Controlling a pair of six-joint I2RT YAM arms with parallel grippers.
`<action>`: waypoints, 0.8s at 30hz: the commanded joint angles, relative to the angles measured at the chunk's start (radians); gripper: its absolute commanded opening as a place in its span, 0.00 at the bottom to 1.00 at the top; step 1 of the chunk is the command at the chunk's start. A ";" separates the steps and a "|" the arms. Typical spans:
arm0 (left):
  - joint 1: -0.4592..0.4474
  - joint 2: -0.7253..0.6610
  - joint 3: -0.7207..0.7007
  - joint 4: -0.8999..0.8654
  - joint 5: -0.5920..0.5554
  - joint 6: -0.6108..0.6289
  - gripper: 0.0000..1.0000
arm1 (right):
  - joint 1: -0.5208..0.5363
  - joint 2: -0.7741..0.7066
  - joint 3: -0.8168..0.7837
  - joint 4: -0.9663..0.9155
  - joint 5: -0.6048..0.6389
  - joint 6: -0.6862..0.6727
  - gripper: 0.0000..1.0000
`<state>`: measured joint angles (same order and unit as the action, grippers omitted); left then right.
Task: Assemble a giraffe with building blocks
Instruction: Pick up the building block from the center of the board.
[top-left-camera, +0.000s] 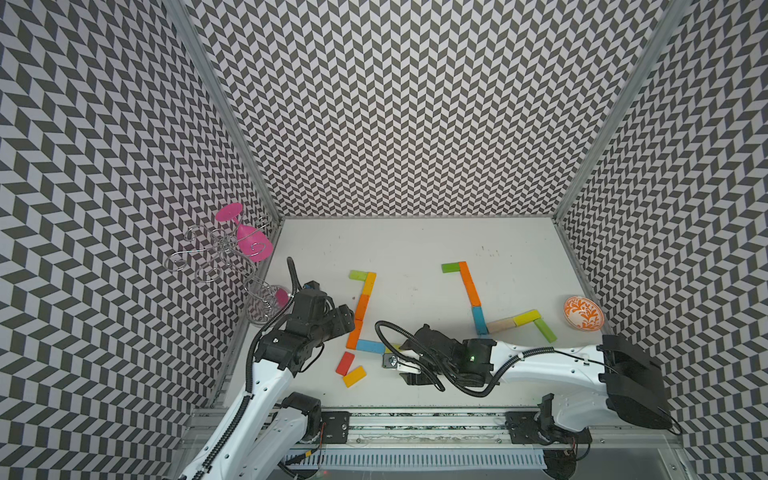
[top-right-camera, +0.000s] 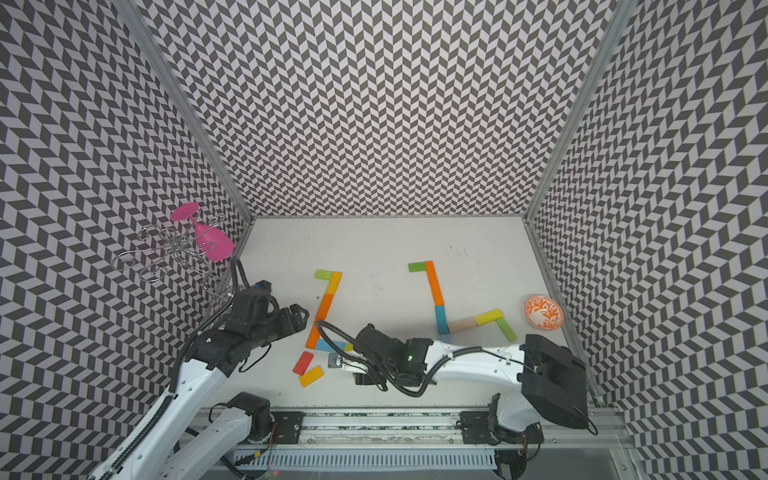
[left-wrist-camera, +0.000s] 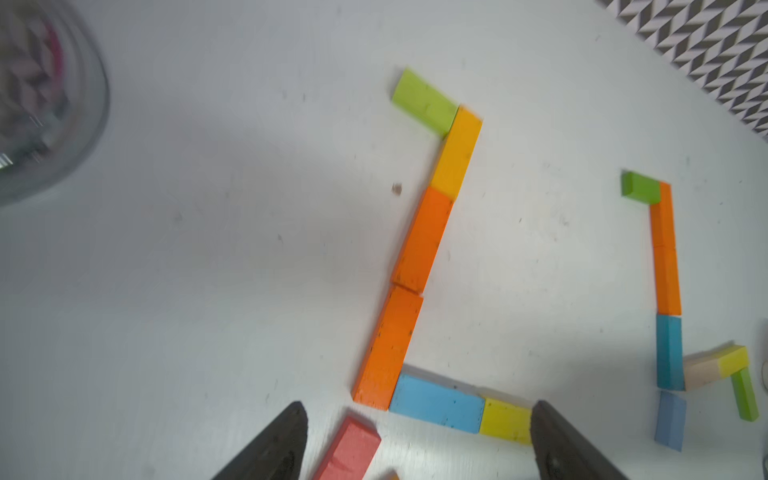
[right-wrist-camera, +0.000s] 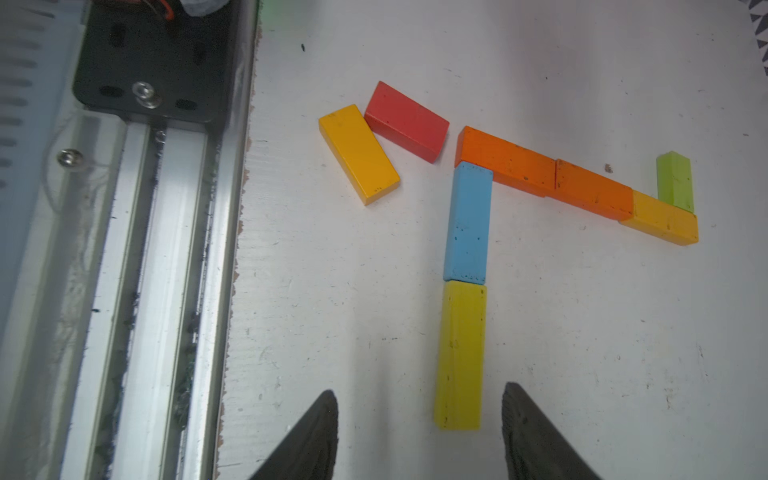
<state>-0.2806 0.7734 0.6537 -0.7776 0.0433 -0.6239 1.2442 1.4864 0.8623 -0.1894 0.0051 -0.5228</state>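
Lying on the white table (top-left-camera: 415, 249) in a top view, the unfinished giraffe of flat coloured wooden blocks (top-left-camera: 362, 306) has a finished block giraffe (top-left-camera: 471, 286) beside it, probably as model. The left wrist view shows the left gripper (left-wrist-camera: 417, 405) spread wide, empty, over a loose red wooden block (left-wrist-camera: 351, 446), perhaps the next leg; the right wrist view shows the right gripper (right-wrist-camera: 419, 388) parted, empty, astride but not touching the lemon-yellow wooden body block (right-wrist-camera: 461, 353).

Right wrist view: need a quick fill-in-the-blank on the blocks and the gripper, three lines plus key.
1. Next to the loose amber-yellow wooden block lies a loose ___ block.
2. The light blue wooden block sits end to end with a ___ block.
3. The right gripper stands ___, holding nothing.
Missing words: red; yellow; open.
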 joint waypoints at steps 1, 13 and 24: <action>0.004 -0.043 -0.008 0.021 0.045 -0.106 0.91 | 0.019 0.066 0.034 0.096 -0.074 -0.073 0.61; 0.004 -0.192 0.130 -0.058 -0.109 -0.194 0.89 | 0.054 0.341 0.235 0.123 -0.173 -0.144 0.59; 0.004 -0.232 0.147 -0.073 -0.135 -0.201 0.89 | 0.054 0.495 0.361 0.091 -0.212 -0.172 0.53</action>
<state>-0.2806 0.5602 0.7750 -0.8318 -0.0593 -0.8070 1.2938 1.9537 1.1877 -0.1230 -0.1749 -0.6701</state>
